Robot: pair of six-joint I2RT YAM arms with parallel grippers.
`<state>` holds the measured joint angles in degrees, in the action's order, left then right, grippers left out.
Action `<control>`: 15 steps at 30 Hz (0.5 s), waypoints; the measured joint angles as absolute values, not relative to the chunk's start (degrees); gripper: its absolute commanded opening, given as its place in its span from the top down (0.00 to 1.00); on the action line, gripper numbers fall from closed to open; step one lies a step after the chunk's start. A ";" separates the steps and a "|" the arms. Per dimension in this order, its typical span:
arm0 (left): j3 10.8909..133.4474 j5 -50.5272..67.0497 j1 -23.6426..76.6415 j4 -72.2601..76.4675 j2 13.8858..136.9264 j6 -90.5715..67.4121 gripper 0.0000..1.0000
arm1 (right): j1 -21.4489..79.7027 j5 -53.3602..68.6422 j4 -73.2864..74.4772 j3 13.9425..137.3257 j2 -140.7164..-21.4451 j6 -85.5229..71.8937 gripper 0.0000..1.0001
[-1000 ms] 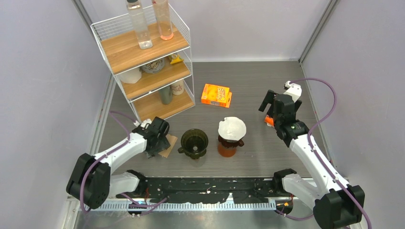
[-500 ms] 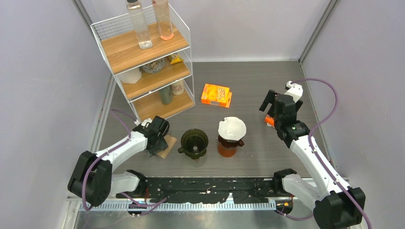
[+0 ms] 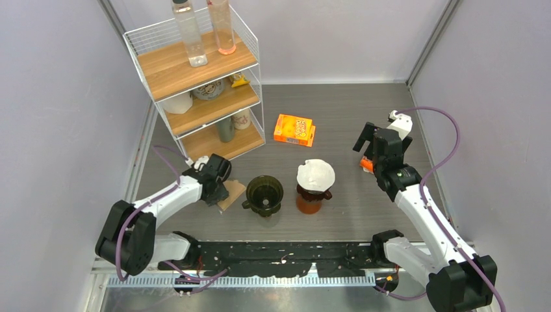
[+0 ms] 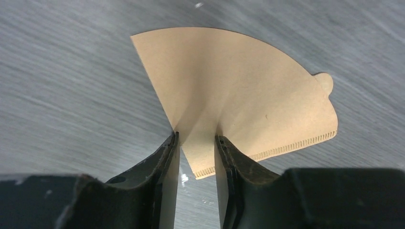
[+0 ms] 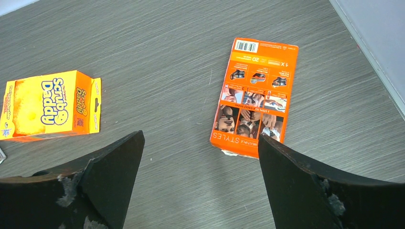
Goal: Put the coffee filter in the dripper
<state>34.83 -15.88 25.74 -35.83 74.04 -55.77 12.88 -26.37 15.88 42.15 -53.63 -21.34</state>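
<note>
Top view first. My left gripper [image 3: 217, 188] is down at the table, on the brown coffee filter [image 3: 232, 194], which lies flat just left of the empty dark dripper [image 3: 264, 193]. The filter is near the dripper but not in it. Next to it stands a second dripper [image 3: 315, 175] that already holds a white filter. My right gripper [image 3: 379, 130] hangs off to the right, well apart from all this. So I judge we're early in the task: the pickup isn't confirmed, and the lift, the carry and the seating in the cone are all left.

Left wrist view. The fan-shaped filter sits on the grey table [image 4: 71, 71] with its narrow end between my fingers [image 4: 167, 157]. There's a gap between the jaws and paper fills it. Whether they're actually biting the paper, I cannot tell. There is no print on the filter, only a crimped seam along one edge and a small tab.

Right wrist view. The jaws are spread wide with nothing between them. Below I read "scrub Daddy" on the yellow-orange box [image 5: 47, 105]. The orange packet [image 5: 253, 95] shows a barcode, "20" and "STYLES", and its smaller print is too fine to read.
</note>
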 measured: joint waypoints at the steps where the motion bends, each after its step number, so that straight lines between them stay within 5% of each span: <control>1: 34.87 -15.75 25.76 -34.76 74.15 -55.57 0.66 | 12.88 -26.39 15.88 42.15 -53.63 -21.34 0.04; 8: 34.76 -13.63 25.76 -26.65 74.76 -55.29 0.85 | 12.88 -26.46 15.88 42.15 -53.63 -21.34 0.05; 15: 34.72 -12.12 25.74 -22.59 75.88 -55.11 0.92 | 12.88 -26.46 15.88 42.15 -53.63 -21.34 0.05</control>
